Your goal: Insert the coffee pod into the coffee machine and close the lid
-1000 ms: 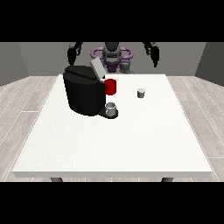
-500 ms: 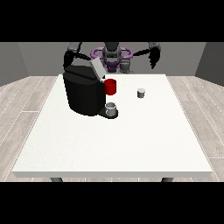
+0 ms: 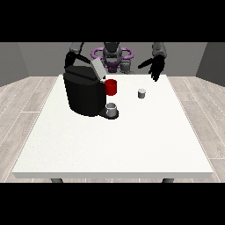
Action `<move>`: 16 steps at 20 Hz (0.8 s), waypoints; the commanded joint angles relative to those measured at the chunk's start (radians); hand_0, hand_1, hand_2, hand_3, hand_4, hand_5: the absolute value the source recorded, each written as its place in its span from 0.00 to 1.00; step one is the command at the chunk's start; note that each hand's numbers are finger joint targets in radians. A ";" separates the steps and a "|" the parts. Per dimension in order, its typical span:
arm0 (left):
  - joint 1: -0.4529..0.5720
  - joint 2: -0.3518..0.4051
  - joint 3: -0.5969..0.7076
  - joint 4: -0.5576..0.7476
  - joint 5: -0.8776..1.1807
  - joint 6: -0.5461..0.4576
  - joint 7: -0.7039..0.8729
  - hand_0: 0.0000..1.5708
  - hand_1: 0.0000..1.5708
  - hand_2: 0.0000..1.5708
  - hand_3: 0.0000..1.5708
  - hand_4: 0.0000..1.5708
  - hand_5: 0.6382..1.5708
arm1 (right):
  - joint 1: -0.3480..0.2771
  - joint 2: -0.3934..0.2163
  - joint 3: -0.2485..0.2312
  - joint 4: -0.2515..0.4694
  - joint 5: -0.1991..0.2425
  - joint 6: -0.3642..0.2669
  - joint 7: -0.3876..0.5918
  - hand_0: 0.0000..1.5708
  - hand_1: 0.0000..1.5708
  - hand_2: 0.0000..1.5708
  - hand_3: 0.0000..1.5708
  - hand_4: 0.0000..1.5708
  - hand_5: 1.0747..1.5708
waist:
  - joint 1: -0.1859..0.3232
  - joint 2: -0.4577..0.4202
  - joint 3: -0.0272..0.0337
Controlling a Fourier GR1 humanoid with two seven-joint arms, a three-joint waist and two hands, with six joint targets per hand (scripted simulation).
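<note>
A black coffee machine [image 3: 83, 93] stands on the left part of the white table [image 3: 114, 140], its grey lid [image 3: 97, 67] tilted up. A red part [image 3: 111, 87] juts from its front above a grey cup [image 3: 112, 109] on its base. The small grey coffee pod [image 3: 141, 93] stands upright on the table to the right of the machine. The hand at the view's right [image 3: 156, 67] hovers above and behind the pod, fingers pointing down and relaxed, holding nothing. The hand at the view's left [image 3: 70, 60] is behind the machine and mostly visible above it.
The robot's torso [image 3: 112, 56] is at the table's far edge. The table's near half and right side hold nothing else. A wooden floor surrounds the table.
The hand at the view's right has come down and forward from beside the shoulder toward the pod. The hand at the view's left has dropped behind the machine.
</note>
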 commanded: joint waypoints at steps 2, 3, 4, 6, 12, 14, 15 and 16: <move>-0.093 0.023 -0.003 0.131 -0.076 0.000 0.006 0.00 0.00 0.00 0.00 0.00 1.00 | -0.049 0.036 0.021 0.000 -0.008 -0.002 0.030 0.00 0.00 0.00 0.00 0.00 1.00 | -0.032 0.065 -0.0001; -0.103 0.051 0.008 0.151 -0.063 -0.047 -0.014 0.00 0.00 0.00 0.00 0.00 1.00 | -0.044 0.048 0.026 0.032 0.031 -0.049 -0.005 0.00 0.00 0.00 0.00 0.00 1.00 | -0.006 0.071 -0.0001; -0.101 0.037 0.000 0.202 -0.114 0.026 -0.049 0.00 0.00 0.00 0.00 0.00 1.00 | -0.067 0.024 0.024 -0.026 0.012 -0.009 0.062 0.00 0.00 0.00 0.00 0.00 1.00 | -0.060 0.106 -0.0007; -0.140 0.023 -0.017 0.251 -0.133 -0.004 -0.050 0.00 0.00 0.00 0.00 0.00 1.00 | -0.073 0.014 0.016 0.001 0.021 -0.008 0.059 0.00 0.00 0.00 0.00 0.00 1.00 | -0.040 0.079 -0.0002; -0.239 0.005 -0.041 0.314 -0.223 0.037 0.001 0.00 0.00 0.00 0.00 0.00 1.00 | -0.129 0.050 -0.007 0.101 -0.014 -0.018 0.050 0.00 0.00 0.00 0.00 0.00 1.00 | -0.028 0.120 0.0003; -0.260 -0.008 -0.036 0.375 -0.257 0.082 -0.053 0.00 0.00 0.27 0.00 0.00 1.00 | -0.140 0.050 0.039 0.111 0.022 -0.075 0.062 0.00 0.00 0.00 0.00 0.00 1.00 | -0.009 0.126 -0.0001; -0.247 -0.034 -0.052 0.390 -0.279 0.122 -0.091 0.17 0.17 0.37 0.16 0.00 1.00 | -0.157 0.038 0.002 0.108 -0.013 -0.015 0.057 0.00 0.00 0.00 0.00 0.00 1.00 | -0.020 0.141 -0.0001; -0.250 -0.056 -0.045 0.406 -0.281 0.141 -0.090 0.31 0.31 0.46 0.31 0.00 1.00 | -0.113 0.037 0.015 0.138 0.005 -0.017 -0.002 0.00 0.00 0.00 0.00 0.00 1.00 | -0.022 0.132 0.0000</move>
